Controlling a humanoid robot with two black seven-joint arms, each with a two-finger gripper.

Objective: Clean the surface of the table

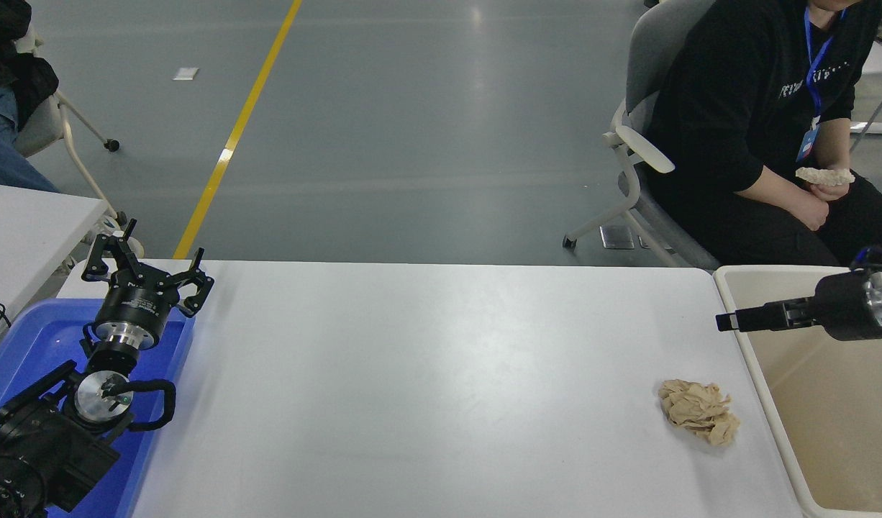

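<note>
Head view shows your right gripper (729, 321) narrow, holding nothing, above the beige bin's (733, 303) left rim; left gripper (147, 275) parked wide over the blue tray (24, 338). Descend carelessly and you'll clip that rim. Crumpled paper wad (699, 411) lies near-right on the table surface (412, 388), whose long axis runs left-right.

Black arms (45, 432), silver wrist rings (121, 332)
</note>
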